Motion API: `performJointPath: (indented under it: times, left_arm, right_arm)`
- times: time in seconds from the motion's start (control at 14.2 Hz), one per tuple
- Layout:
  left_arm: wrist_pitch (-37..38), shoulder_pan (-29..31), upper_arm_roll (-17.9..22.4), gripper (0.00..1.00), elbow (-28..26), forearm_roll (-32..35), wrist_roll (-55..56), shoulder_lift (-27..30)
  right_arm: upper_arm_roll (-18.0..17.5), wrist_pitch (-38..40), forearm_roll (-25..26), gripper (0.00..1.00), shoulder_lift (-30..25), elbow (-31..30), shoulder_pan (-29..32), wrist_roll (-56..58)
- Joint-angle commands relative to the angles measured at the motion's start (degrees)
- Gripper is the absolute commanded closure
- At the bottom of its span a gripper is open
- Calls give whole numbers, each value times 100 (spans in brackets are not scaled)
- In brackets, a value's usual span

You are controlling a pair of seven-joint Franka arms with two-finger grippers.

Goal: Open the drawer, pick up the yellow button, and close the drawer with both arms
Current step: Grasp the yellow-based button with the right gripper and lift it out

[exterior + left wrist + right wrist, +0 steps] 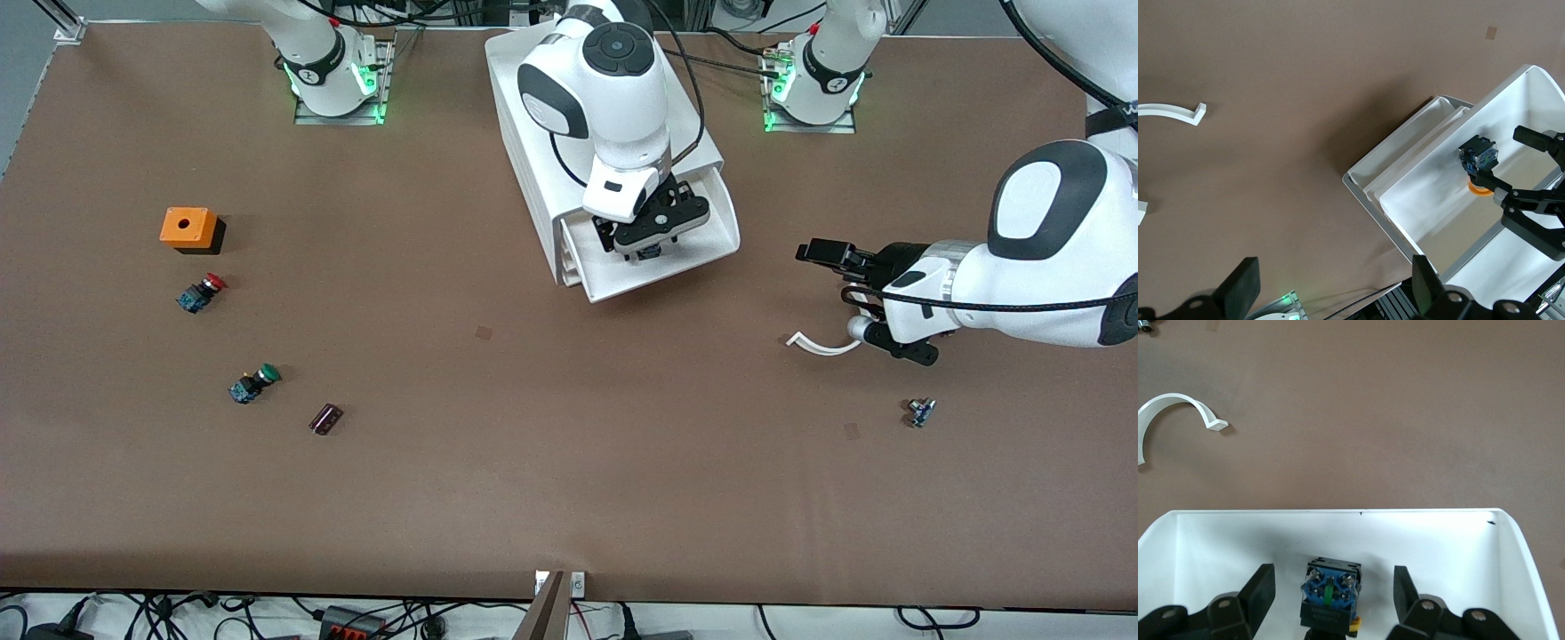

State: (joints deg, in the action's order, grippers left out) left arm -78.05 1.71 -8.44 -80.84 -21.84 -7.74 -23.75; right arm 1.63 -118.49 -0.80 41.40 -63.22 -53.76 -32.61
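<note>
The white cabinet (533,160) stands between the arm bases with its top drawer (662,277) pulled out toward the front camera. The button (1330,593) sits in the drawer, its blue-black body toward the right wrist camera and its yellow-orange cap (1355,625) underneath. My right gripper (647,252) is down in the drawer, open, with a finger on each side of the button and not touching it. The left wrist view also shows the drawer (1431,200), the button (1478,155) and the right gripper (1497,155). My left gripper (836,289) is open and empty, waiting over the table toward the left arm's end.
A white curved strip (818,345) lies under the left gripper and a small part (920,412) nearer the front camera. Toward the right arm's end are an orange box (188,228), a red-capped button (201,292), a green-capped button (253,383) and a small dark piece (325,419).
</note>
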Motion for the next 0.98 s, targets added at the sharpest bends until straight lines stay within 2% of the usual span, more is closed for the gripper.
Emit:
performJointPath:
  times: [0.0,0.49,0.63,0.91]
  left_arm:
    - [150,-4,-26,0,183,154,79,-68]
    - [150,-4,-26,0,183,154,79,-68]
    - [176,5,-26,0,183,154,79,-68]
    - [176,5,-18,0,192,154,79,-59]
  right_arm:
    - [40,98,115,22,157,205,-47,-210]
    - [40,370,194,32,184,187,-135,-386]
    - [40,379,194,40,184,187,-135,-377]
    - [31,379,159,70,184,187,-135,-377]
